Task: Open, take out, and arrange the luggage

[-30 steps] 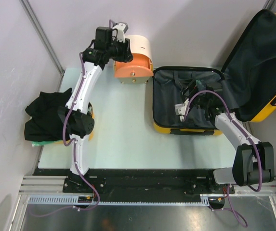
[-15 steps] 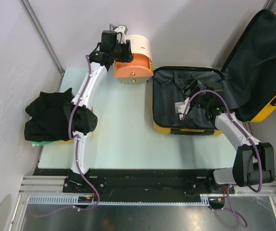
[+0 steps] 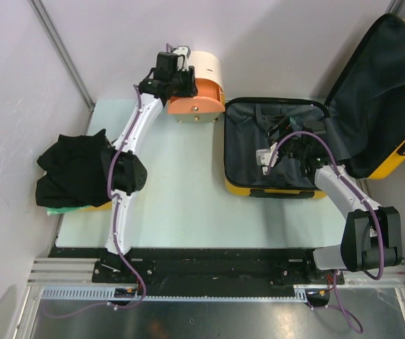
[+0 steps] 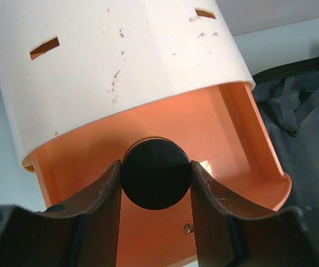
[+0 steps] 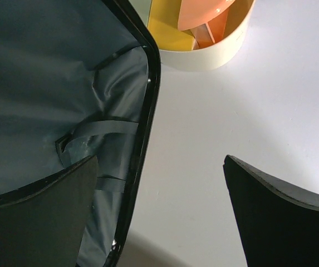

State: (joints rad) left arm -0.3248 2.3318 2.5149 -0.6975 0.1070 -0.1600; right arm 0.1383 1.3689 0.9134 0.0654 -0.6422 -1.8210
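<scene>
Two things: left gripper pinches a black disc at the orange container. Over the luggage, right gripper hangs wide open.

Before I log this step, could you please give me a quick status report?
Left gripper shut on black disc at cream-and-orange container. Right gripper open, over open yellow suitcase rim. Nothing blocking.

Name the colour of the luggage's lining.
Dark grey luggage lining, best in the top external view.
</scene>
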